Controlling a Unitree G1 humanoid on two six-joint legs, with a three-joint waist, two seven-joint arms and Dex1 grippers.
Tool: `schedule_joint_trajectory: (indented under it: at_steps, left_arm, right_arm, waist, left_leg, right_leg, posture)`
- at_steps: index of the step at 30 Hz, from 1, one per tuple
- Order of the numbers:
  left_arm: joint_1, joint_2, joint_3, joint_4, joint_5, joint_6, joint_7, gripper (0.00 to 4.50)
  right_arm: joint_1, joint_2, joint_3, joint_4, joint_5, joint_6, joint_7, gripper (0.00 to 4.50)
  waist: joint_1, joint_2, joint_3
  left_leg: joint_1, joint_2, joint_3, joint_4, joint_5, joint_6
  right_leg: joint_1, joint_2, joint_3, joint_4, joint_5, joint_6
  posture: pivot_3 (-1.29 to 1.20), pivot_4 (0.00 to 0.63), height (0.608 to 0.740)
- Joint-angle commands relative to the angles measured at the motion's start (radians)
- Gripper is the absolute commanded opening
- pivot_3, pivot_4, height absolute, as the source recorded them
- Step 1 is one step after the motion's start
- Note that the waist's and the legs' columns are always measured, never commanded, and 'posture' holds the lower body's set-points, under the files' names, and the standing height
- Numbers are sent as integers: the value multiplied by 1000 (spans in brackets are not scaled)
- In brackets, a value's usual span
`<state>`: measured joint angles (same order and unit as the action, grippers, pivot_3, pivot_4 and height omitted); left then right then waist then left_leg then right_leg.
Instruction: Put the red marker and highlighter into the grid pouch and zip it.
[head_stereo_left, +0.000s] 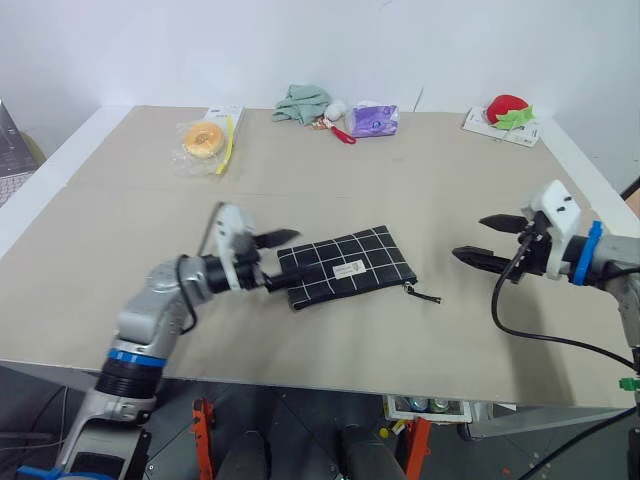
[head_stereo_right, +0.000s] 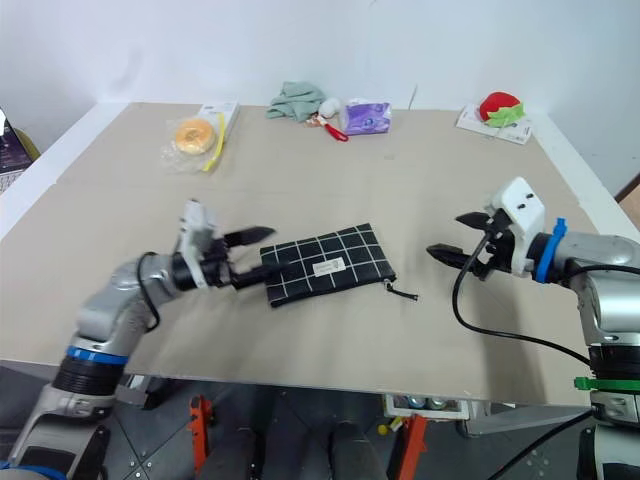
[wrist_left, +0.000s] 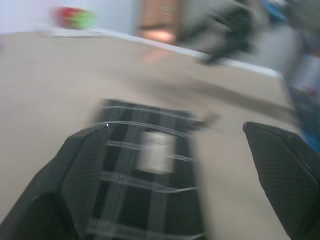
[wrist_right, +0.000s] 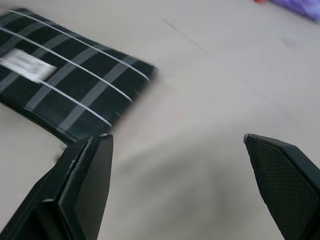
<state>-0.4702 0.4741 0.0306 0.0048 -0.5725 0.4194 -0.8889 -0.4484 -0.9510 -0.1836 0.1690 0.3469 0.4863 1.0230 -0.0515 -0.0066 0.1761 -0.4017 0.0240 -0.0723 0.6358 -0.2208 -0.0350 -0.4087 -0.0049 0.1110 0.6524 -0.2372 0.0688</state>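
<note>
The grid pouch (head_stereo_left: 345, 266) is matt black woven cloth with thin white printed lines, a small white sewn label and a dark zipper pull (head_stereo_left: 425, 294). The table (head_stereo_left: 400, 180) has a smooth, matt beige top, like board or laminate. The fingers (wrist_right: 82, 185) of both grippers are matt black plastic with a fine dimpled texture; a soft green cloth (head_stereo_left: 302, 102) lies crumpled at the far edge.

Beige table (head_stereo_left: 330, 190), white wall (head_stereo_left: 400, 45) behind.
</note>
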Motion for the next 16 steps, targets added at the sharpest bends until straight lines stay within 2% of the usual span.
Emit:
schedule_joint_trajectory:
  at_steps: [1, 8, 16]
  left_arm:
    - [68, 111, 125, -32, 3, 60, 50, 4414]
    - [190, 305, 225, -1, 32, 60, -19, 4414]
    - [178, 390, 218, 51, 72, 42, -78, 4414]
  right_arm:
    - [15, -38, -62, 27, 17, 30, 1, 4500]
    - [45, -73, -78, 129, 8, 11, 31, 4500]
    - [50, -46, -74, 167, 6, -29, 21, 4500]
  waist:
    - [-4, 0, 0]
    - [0, -1, 0]
    - [0, -1, 0]
  left_leg:
    - [0, 0, 0, 0, 0, 0]
    - [0, 0, 1, 0, 0, 0]
    - [1, 1, 2, 0, 0, 0]
  right_leg:
    - [0, 0, 0, 0, 0, 0]
    - [0, 0, 0, 0, -1, -1]
    - [0, 0, 0, 0, -1, -2]
  posture:
    - [0, 150, 734]
    - [0, 150, 734]
    - [0, 150, 734]
